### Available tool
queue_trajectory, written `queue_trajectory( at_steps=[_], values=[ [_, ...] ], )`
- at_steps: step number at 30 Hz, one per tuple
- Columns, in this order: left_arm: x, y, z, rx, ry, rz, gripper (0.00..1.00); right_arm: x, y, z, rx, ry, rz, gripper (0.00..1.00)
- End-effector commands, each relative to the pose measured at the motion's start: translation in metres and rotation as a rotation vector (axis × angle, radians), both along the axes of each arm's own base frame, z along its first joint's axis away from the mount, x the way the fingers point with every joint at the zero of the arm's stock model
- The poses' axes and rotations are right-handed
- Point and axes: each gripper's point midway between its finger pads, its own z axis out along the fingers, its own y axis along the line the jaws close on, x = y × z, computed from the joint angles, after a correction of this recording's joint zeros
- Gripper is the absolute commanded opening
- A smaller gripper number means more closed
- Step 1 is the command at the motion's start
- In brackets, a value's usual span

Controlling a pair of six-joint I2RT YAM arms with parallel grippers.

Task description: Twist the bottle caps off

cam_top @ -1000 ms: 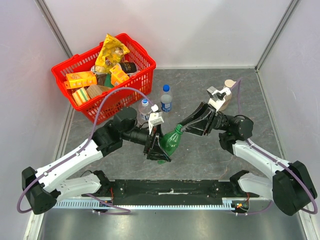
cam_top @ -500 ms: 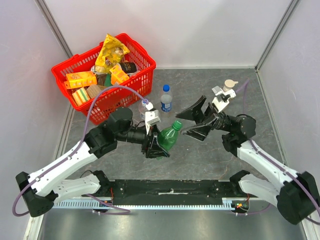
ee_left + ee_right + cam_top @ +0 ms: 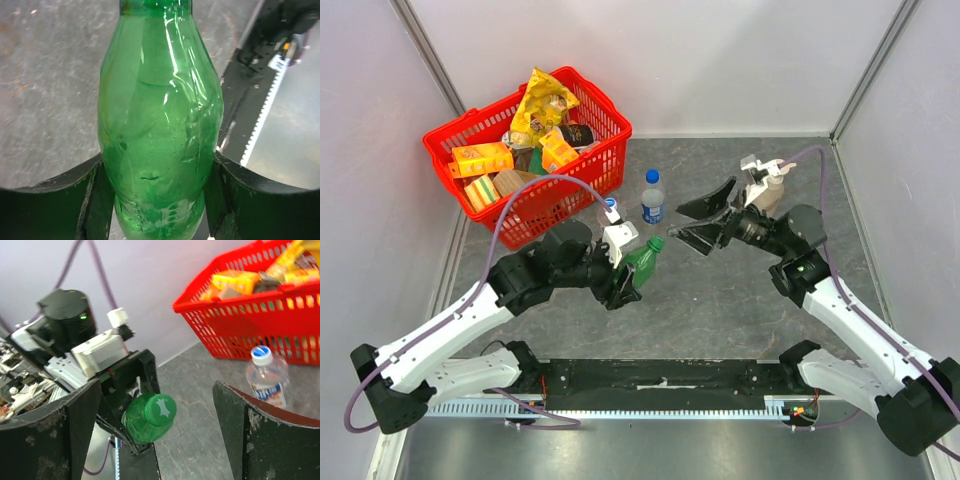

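My left gripper [image 3: 623, 276] is shut on the body of a green bottle [image 3: 638, 260], which it holds tilted off the table; in the left wrist view the green bottle [image 3: 160, 125] fills the gap between both fingers [image 3: 95, 200]. Its green cap [image 3: 656, 242] points toward my right gripper [image 3: 678, 224], which stands open a short way off it. In the right wrist view the green cap [image 3: 157, 410] faces me between the wide-apart jaws, touching neither. A clear bottle with a blue cap [image 3: 611, 204] and a blue-labelled bottle with a blue cap [image 3: 652, 178] stand behind.
A red basket [image 3: 605, 165] full of snack packs stands at the back left, close to the two upright bottles. A beige pump dispenser [image 3: 772, 190] stands behind my right wrist. The black rail [image 3: 660, 375] runs along the near edge.
My right gripper has opened off the green cap and drawn back toward the back. My left arm has carried the green bottle a little left and back.
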Motion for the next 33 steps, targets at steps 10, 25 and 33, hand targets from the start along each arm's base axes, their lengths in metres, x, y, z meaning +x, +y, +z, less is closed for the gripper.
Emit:
queue_trajectory(
  at_steps=[10, 25, 33],
  values=[
    [0.042, 0.03, -0.032, 0.223, -0.108, 0.186, 0.52, 0.053, 0.01, -0.063, -0.134, 0.343, -0.142, 0.98],
    [0.051, 0.034, -0.046, 0.266, -0.122, 0.228, 0.5, 0.041, 0.047, -0.094, -0.12, 0.479, -0.026, 0.82],
    [0.049, 0.034, -0.047, 0.249, -0.123, 0.22, 0.5, 0.046, 0.055, -0.106, -0.13, 0.521, -0.041, 0.68]
  ],
)
